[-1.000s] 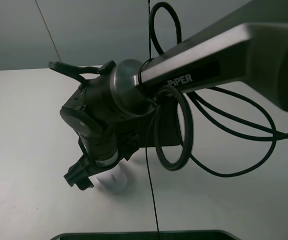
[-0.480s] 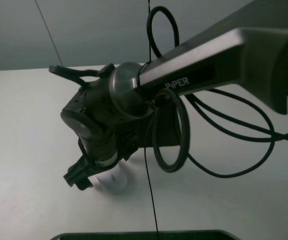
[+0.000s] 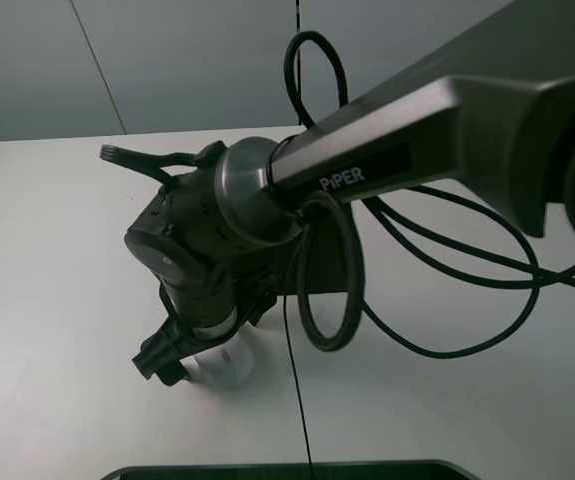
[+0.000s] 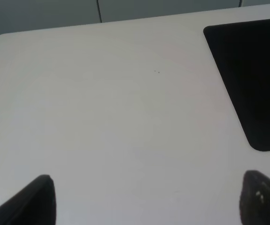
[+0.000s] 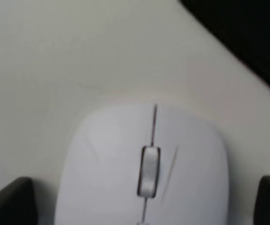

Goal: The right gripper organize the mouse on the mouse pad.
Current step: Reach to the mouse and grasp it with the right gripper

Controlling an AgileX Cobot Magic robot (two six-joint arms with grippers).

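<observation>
white mouse (image 5: 144,168) on desk (image 4: 102,93) near black pad (image 4: 252,70), right hand (image 5: 139,199) released, astride mouse, left hand (image 4: 146,201) released above desk

Right hand (image 3: 164,360) low over the white mouse (image 3: 224,366) on the pale table (image 3: 47,300)

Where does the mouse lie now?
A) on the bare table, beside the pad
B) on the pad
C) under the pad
A: the right wrist view shows the mouse resting on the white table, with the black pad apart from it.
</observation>
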